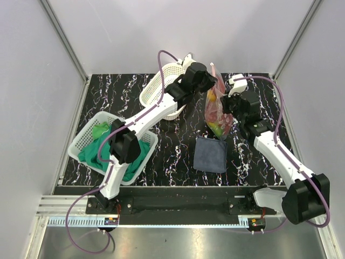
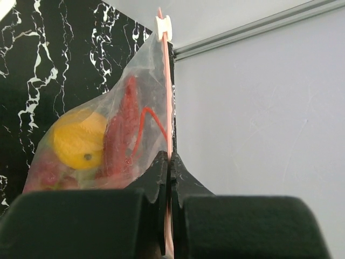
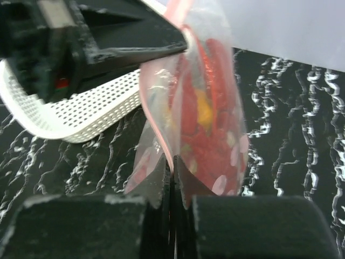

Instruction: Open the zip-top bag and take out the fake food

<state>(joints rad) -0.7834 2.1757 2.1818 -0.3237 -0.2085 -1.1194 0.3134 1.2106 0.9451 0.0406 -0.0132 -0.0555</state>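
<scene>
clamped tight in the left jaws: the pink zip strip (image 2: 170, 108) of the zip-top bag (image 1: 217, 108), white slider (image 2: 163, 27) farther out past the tips. pinched shut in the right jaws: an edge of the same bag. stretched between both jaws, over the counter (image 1: 108, 91). inside the bag, just ahead of the left jaws, a red lobster (image 2: 123, 135) and a yellow fruit (image 2: 78, 140). near the right jaws, on the counter, a blue-grey folded cloth (image 1: 210, 155); beside the left jaws, a white basket (image 1: 153, 86).
</scene>
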